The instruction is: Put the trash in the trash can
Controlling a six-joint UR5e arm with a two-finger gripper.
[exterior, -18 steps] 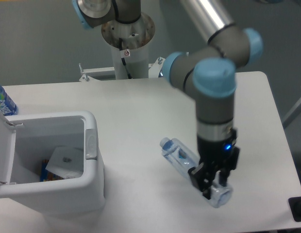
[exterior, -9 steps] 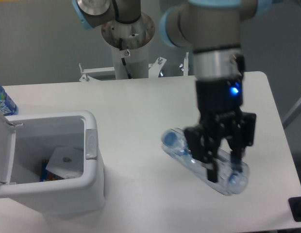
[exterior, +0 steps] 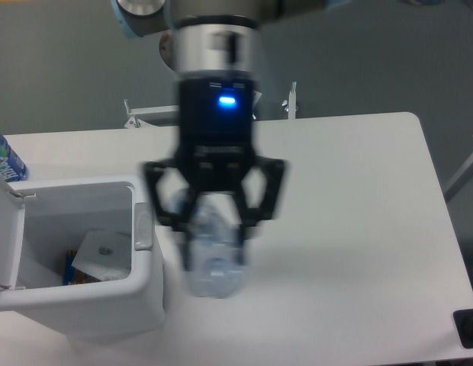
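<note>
Since the earlier frame I've lifted the crushed clear bottle (exterior: 212,255) off the table (exterior: 358,229) and swung left; my gripper (exterior: 215,229) clamps it just beside the open trash can (exterior: 141,305). Motion blur hides any lettering.

White table (exterior: 358,191) with open trash can (exterior: 107,305) at its front-left corner.

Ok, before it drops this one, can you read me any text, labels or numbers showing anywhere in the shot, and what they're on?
None can be read.
Labelled bottle at the left edge: blue-and-white print, too small and cut off to read.
Wrapper inside the trash can: colours only, no legible letters.
Clear bottle held in the tool: motion-blurred, no label visible.
Tool body: a blue light, no readable marking.
</note>
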